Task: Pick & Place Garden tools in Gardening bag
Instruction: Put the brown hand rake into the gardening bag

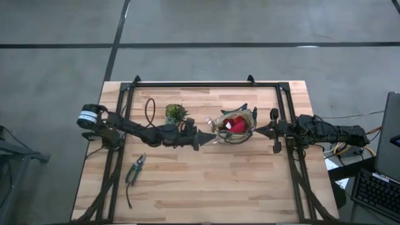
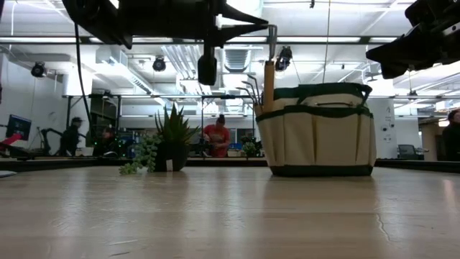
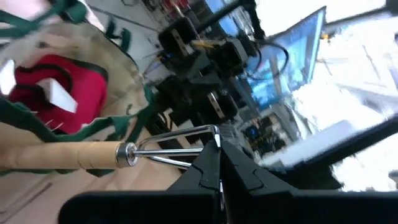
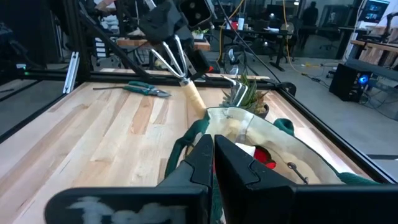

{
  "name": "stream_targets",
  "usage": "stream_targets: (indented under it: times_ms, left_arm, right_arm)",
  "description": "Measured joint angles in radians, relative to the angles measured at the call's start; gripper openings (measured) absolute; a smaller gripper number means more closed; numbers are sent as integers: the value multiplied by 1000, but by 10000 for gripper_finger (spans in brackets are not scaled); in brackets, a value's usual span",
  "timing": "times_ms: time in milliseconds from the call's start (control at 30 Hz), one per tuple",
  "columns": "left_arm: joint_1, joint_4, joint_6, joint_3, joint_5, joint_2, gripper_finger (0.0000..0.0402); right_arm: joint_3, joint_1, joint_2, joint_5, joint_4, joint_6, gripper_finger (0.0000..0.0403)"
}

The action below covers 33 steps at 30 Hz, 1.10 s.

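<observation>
- The left gripper (image 1: 211, 133) is hanging just beside the gardening bag (image 1: 236, 127), its fingers (image 3: 211, 163) pinched closed on the metal tines of the hand fork (image 3: 93, 155), whose wooden handle is reaching to the bag's rim.
- The right gripper (image 1: 255, 130) is waiting at the bag's opposite side, fingers (image 4: 208, 155) pressed together on nothing.
- A red glove (image 3: 59, 87) is lying inside the bag.
- Green-handled pruners (image 1: 134, 169) are lying on the desk (image 1: 206, 194), well apart from the bag, beyond the left gripper.
- The plant (image 1: 175, 112) is standing near the bag.
</observation>
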Motion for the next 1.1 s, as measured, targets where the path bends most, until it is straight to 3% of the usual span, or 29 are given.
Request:
stream_targets:
  times_ms: [433, 900, 1100]
  left_arm:
    - [2, 3, -141, -33, -189, 29, 13]
    - [19, -152, -146, -42, -289, 29, 16]
    - [28, -180, -149, -42, -287, 29, 17]
  right_arm:
    - [0, 0, 0, 0, 0, 0, 8]
    - [0, 0, 0, 0, 1, 0, 8]
    - [0, 0, 0, 0, 1, 1, 8]
